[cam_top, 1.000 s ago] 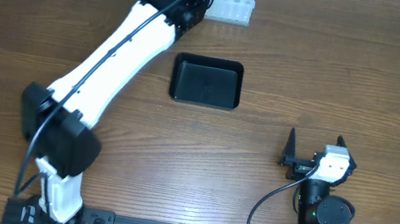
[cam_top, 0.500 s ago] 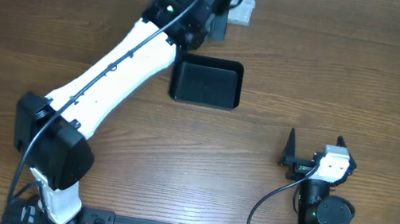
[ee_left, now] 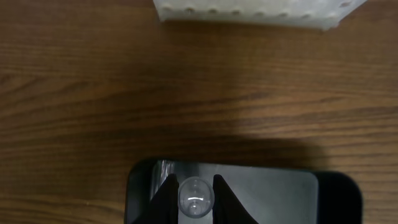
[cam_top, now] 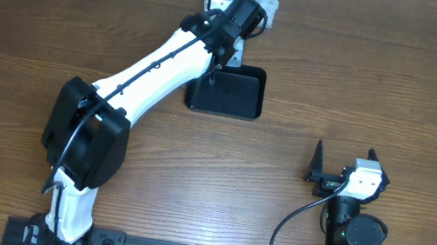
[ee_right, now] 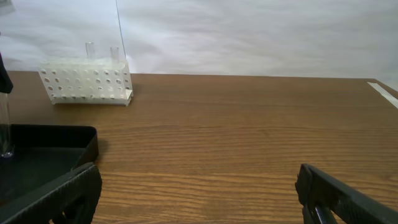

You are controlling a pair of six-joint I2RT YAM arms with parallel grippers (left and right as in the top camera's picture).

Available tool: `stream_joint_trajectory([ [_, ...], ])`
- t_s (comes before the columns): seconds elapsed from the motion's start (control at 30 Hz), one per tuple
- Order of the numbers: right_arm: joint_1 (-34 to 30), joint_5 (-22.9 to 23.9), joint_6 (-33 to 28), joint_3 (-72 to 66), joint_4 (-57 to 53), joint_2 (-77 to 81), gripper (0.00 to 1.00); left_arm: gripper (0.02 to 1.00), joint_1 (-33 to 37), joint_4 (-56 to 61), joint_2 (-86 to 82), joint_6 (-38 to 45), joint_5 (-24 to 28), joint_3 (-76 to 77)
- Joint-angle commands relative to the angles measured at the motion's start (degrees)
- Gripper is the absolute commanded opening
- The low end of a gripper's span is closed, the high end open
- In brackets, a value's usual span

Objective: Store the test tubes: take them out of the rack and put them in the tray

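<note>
Right now the wooden table (cam_top: 398,98) carries the black tray (cam_top: 240,99) at upper centre of the top view, with the white rack (cam_top: 261,6) just above it at the top edge. Left gripper (ee_left: 195,205) pinches a test tube (ee_right: 5,124) upright over the tray's left corner. Right gripper (cam_top: 343,160) sits spread, lower right. Risk: released this close to the rim, the glass may clip the wall and roll out.

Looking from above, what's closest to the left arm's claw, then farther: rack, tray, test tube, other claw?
1. Test tube, gripped in the left claw.
2. Black tray, just beneath it.
3. White rack, beyond the tray's far side.
4. Right claw, far across at the right.
</note>
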Motion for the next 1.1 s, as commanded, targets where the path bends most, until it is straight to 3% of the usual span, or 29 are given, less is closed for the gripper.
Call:
stream_joint_trajectory([
  [0.03,-0.22,0.11,-0.02,-0.48,0.13,-0.59,0.993,0.071,-0.22,-1.31,2.58,-0.85,1.05,-0.15],
  [0.83,-0.22,0.11,-0.02,-0.48,0.13,-0.59,0.991,0.152,-0.22,-5.35,5.2,-0.85,4.7,-0.15],
  [1.1,-0.22,0.11,-0.02,-0.48,0.13,-0.59,0.991,0.461,-0.28,-5.31,3.76,-0.83,3.45,-0.15],
])
